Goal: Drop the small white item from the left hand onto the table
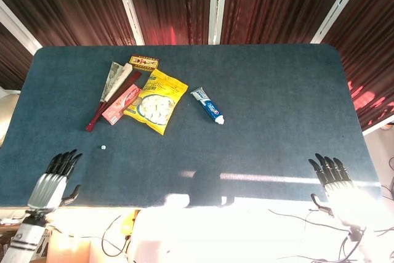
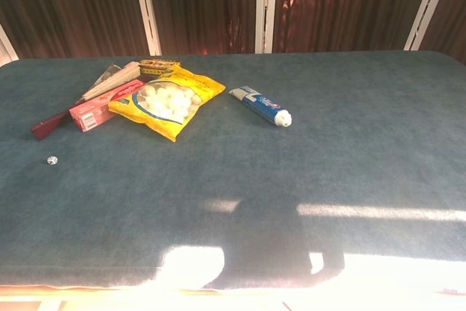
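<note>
At lower left, nothing is being held by the left hand [image 1: 54,177], fingers spread; the small round white item [image 1: 103,147] is being borne by felt-like blue table [image 1: 277,109]. Right hand [image 1: 329,180] likewise is being held spread, empty.

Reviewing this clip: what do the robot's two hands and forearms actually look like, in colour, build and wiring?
In the head view, the left hand has black fingers on a ribbed silver-grey metal palm, with a pale wrist carrying a dark band. The right hand has the same black fingers, but its palm is washed out by glare. Thin dark cables trail below both. The chest view shows neither hand.
</note>
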`<state>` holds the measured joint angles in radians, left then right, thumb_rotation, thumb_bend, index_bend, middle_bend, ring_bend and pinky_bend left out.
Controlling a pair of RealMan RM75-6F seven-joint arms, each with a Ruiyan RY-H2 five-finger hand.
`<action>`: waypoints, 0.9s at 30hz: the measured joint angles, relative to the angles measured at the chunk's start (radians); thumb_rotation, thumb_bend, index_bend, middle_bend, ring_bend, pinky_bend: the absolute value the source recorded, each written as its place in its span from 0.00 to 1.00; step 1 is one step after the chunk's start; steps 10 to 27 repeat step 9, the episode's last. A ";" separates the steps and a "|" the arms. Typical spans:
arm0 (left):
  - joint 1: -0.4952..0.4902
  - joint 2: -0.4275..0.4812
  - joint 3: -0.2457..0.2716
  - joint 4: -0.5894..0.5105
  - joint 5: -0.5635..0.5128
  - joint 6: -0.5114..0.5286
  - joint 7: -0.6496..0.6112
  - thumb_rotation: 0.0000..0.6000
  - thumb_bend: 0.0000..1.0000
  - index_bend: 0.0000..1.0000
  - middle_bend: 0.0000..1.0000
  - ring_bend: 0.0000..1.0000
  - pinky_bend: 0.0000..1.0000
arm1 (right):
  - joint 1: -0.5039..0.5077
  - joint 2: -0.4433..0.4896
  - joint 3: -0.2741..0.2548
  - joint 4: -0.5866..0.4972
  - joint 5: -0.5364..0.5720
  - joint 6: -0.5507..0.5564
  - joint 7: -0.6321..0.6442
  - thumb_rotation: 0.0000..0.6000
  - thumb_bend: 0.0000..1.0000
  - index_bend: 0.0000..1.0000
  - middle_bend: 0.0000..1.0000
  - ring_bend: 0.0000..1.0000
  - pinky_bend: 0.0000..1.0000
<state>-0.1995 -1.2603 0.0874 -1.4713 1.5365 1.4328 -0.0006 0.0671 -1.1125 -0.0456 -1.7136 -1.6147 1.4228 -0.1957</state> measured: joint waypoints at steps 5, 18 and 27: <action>0.100 0.103 0.061 -0.075 0.078 0.125 -0.038 1.00 0.32 0.00 0.00 0.00 0.08 | -0.001 -0.009 -0.002 -0.001 0.000 -0.003 -0.020 1.00 0.29 0.00 0.00 0.00 0.00; 0.107 0.124 0.050 -0.089 0.072 0.116 -0.061 1.00 0.32 0.00 0.00 0.00 0.08 | -0.003 -0.012 -0.005 0.003 0.002 -0.005 -0.027 1.00 0.29 0.00 0.00 0.00 0.00; 0.107 0.124 0.050 -0.089 0.072 0.116 -0.061 1.00 0.32 0.00 0.00 0.00 0.08 | -0.003 -0.012 -0.005 0.003 0.002 -0.005 -0.027 1.00 0.29 0.00 0.00 0.00 0.00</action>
